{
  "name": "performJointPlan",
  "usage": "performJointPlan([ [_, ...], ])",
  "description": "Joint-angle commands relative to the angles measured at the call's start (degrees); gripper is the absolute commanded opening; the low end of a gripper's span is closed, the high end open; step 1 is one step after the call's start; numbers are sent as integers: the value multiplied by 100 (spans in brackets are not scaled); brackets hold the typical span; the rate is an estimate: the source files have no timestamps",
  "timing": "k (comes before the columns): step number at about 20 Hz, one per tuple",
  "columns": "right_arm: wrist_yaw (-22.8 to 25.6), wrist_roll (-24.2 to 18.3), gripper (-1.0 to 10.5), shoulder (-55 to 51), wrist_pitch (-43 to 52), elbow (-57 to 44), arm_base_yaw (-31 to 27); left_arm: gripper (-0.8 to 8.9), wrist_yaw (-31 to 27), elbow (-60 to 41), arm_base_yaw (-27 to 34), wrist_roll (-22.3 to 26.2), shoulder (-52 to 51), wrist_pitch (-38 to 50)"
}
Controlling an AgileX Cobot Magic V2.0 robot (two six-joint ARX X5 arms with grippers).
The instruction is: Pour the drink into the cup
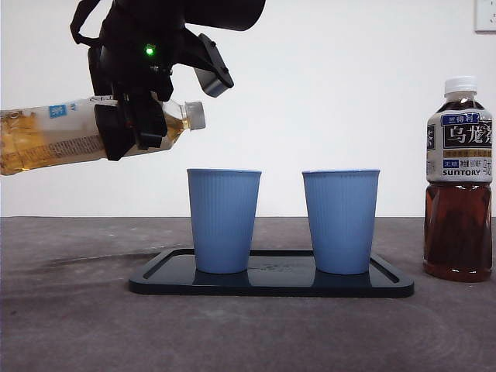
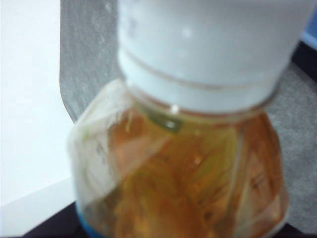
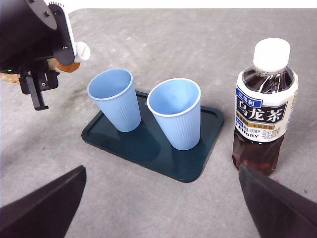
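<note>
My left gripper (image 1: 132, 124) is shut on a clear bottle of golden tea (image 1: 46, 136) and holds it nearly level in the air. Its white cap (image 1: 196, 115) is on and points toward the cups, above and left of the left blue cup (image 1: 223, 221). The left wrist view is filled by the bottle's shoulder (image 2: 183, 173) and cap (image 2: 208, 49). A second blue cup (image 1: 341, 221) stands beside the first on a dark tray (image 1: 271, 283). Both cups (image 3: 115, 99) (image 3: 176, 113) look empty in the right wrist view. My right gripper (image 3: 161, 218) is open, back from the tray.
A capped bottle of dark oolong tea (image 1: 459, 186) stands upright on the grey table right of the tray; it also shows in the right wrist view (image 3: 265, 109). The left arm (image 3: 29, 34) hangs over the table beside the tray (image 3: 148, 148). A white wall is behind.
</note>
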Motion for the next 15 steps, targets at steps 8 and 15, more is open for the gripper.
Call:
performJointPlan([
  [8, -17, -63, 494, 13, 109, 66, 26, 178, -339, 197, -186, 157, 341, -55],
  [15, -17, -63, 494, 13, 129, 68, 26, 177, -361, 197, -186, 168, 391, -142],
])
